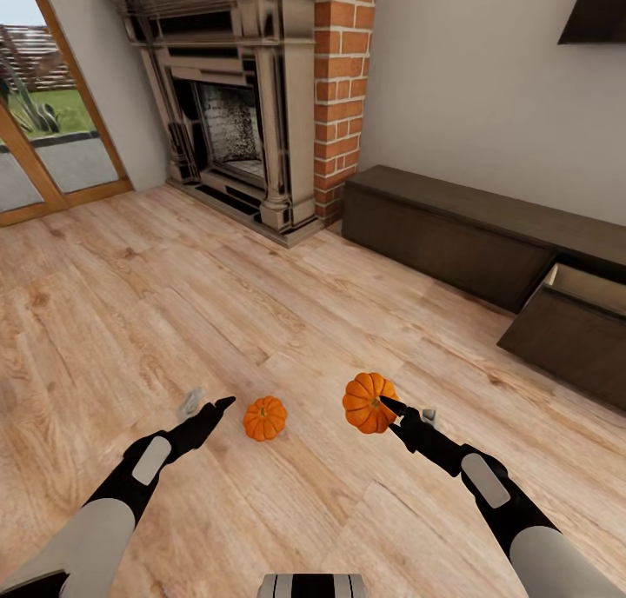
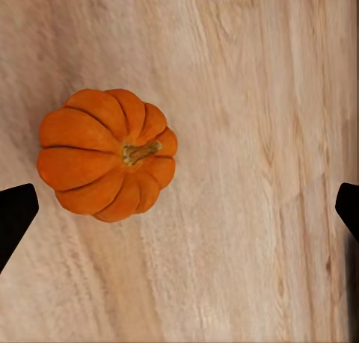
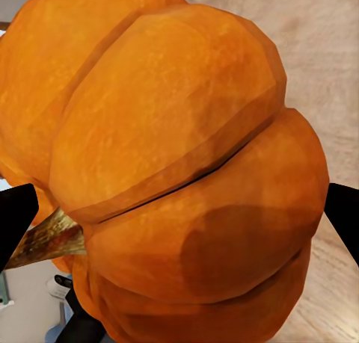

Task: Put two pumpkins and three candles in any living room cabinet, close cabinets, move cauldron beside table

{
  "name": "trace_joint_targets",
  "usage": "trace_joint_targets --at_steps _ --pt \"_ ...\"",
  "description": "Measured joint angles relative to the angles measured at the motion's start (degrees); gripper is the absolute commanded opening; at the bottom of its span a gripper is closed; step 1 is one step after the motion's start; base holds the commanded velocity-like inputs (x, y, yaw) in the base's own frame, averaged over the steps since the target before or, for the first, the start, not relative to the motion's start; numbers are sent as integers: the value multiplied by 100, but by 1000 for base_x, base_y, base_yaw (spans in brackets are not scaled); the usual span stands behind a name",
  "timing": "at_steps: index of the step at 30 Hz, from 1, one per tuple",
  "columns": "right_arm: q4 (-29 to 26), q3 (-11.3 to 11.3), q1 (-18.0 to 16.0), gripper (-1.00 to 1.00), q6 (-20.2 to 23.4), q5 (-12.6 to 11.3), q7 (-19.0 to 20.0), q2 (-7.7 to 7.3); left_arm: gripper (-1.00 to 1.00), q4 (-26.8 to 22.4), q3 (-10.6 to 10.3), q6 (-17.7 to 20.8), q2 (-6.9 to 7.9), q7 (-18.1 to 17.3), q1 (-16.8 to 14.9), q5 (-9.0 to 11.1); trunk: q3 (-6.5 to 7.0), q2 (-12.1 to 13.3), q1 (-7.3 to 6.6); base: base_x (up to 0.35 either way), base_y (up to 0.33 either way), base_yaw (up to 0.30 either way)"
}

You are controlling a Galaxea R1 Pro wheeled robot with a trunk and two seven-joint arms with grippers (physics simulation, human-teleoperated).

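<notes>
Two orange pumpkins show in the head view. One pumpkin (image 1: 264,417) sits on the wood floor just right of my left gripper (image 1: 207,403), which is open. In the left wrist view that pumpkin (image 2: 105,155) lies stem-up on the floor, off toward one fingertip (image 2: 15,212) of the open left gripper (image 2: 179,208). The other pumpkin (image 1: 369,401) is lifted off the floor, with my right gripper (image 1: 396,412) shut on it. Up close, this pumpkin (image 3: 179,171) bulges between the right gripper's (image 3: 179,220) fingertips (image 3: 344,220). The dark cabinet (image 1: 452,224) runs along the right wall with one drawer (image 1: 582,287) open. No candles are in view.
A dark fireplace (image 1: 243,102) with a red-brick column (image 1: 343,85) stands at the back. A glass door (image 1: 43,120) is at the far left. A black TV corner (image 1: 600,7) hangs above the cabinet. The open drawer's front (image 1: 565,333) juts onto the floor.
</notes>
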Motion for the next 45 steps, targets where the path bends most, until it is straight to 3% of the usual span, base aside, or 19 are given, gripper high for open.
trace_joint_targets --at_steps 8,18,22,45 --pt "0 1 0 -100 1 0 4 -1 100 1 15 -25 -46 33 0 5 0 0 0 0 0 0" --pt "2 1 0 -100 -4 12 0 4 100 1 4 -21 -52 37 0 -4 -221 -13 26 0 0 0" --pt "0 0 0 -100 1 0 0 5 100 0 0 -16 -63 37 0 -9 -222 -13 26 0 0 0" --pt "-19 30 0 -100 -5 11 5 5 100 0 -10 -16 -66 -8 0 -24 -731 -44 85 0 0 0"
